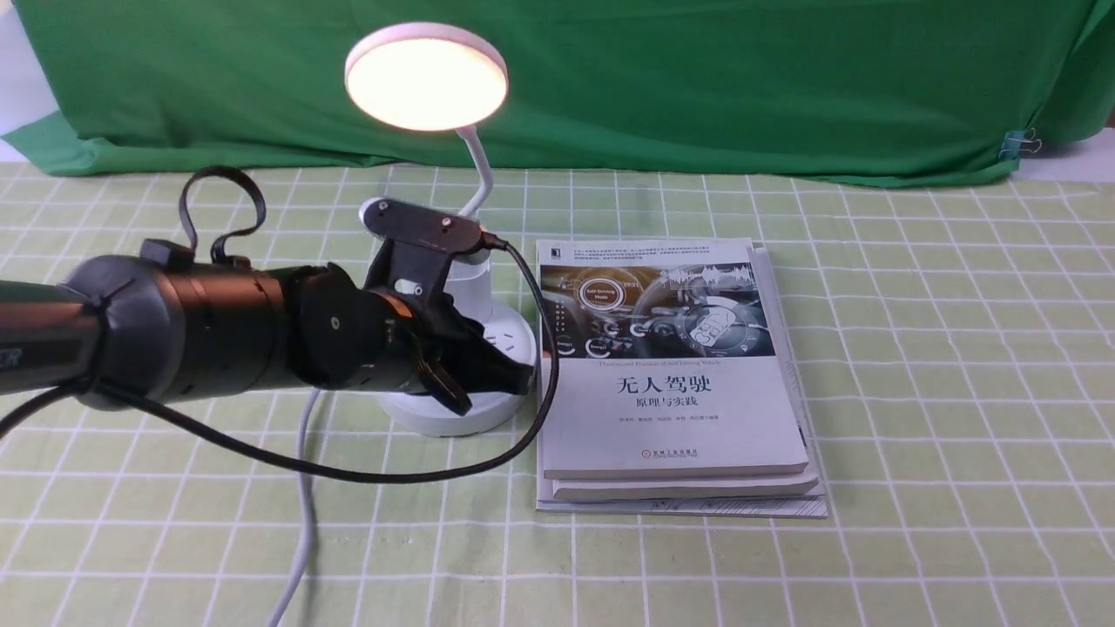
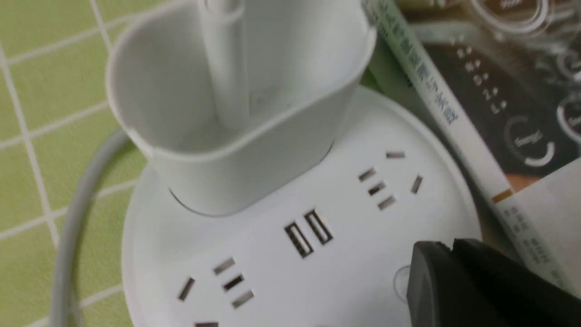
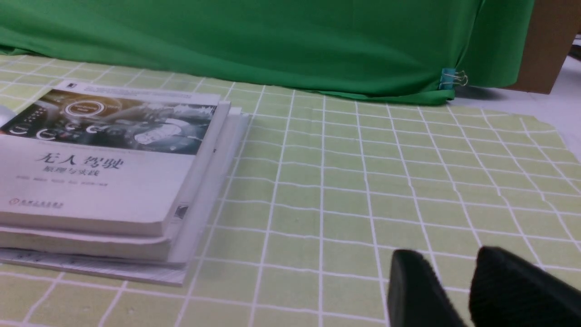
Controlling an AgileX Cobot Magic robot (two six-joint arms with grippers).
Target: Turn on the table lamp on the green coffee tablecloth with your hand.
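- The green coffee tablecloth [image 1: 915, 348] covers the worktop and carries everything.
- The left hand [image 1: 510, 376] reaches in low from the left. Its jaws are closed and hold nothing, probably to make one blunt tip for pressing.
- A stack of books [image 1: 671, 409] lies flat just right of the lamp.
- The table lamp [image 1: 470, 283] stands left of centre. Its head glows, so the task looks done.
- Its pen cup [image 2: 236, 136] contains only the neck.
- The closed tips are moving just over the base beside a round button [image 2: 401, 281].
- The right hand [image 3: 447, 254] waits low at the right, jaws slightly apart and empty.
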